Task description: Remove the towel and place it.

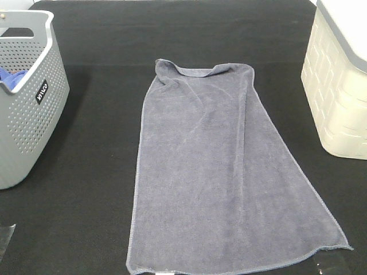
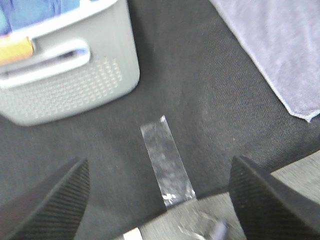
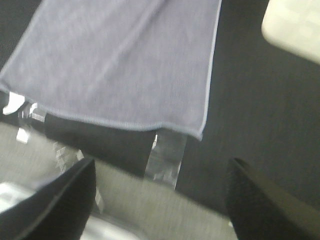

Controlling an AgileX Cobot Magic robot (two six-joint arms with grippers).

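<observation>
Towel (image 1: 221, 172) spread flat on black tabletop (image 1: 97, 217), lengthwise away from the front edge, far hem slightly rumpled and folded over. Lies between grey perforated basket (image 1: 28, 114) and cream bin (image 1: 341, 91), apart from both. Near hem at the tabletop's front edge, both near corners lying flat.

Left gripper (image 2: 160, 200): jaws wide, nothing between them. Towel off to one side of these jaws, only its near corner (image 2: 280, 60) in the left wrist view, not touching either finger (image 2: 50, 210). Between the jaws, a strip of clear tape (image 2: 167, 167) on the tabletop. Grey basket (image 2: 70, 75) beyond, blue cloth (image 2: 30, 12) showing over its rim.

Right gripper (image 3: 160, 200): jaws wide, holding nothing. Towel (image 3: 120, 65) ahead of these jaws, its near hem and corner clear of both fingers (image 3: 55, 205). Another tape strip (image 3: 165, 157) just past the towel's corner at the tabletop's edge. Cream bin (image 3: 295, 27) beyond the towel, well apart.

Blue cloth (image 1: 10, 77) inside grey basket.
</observation>
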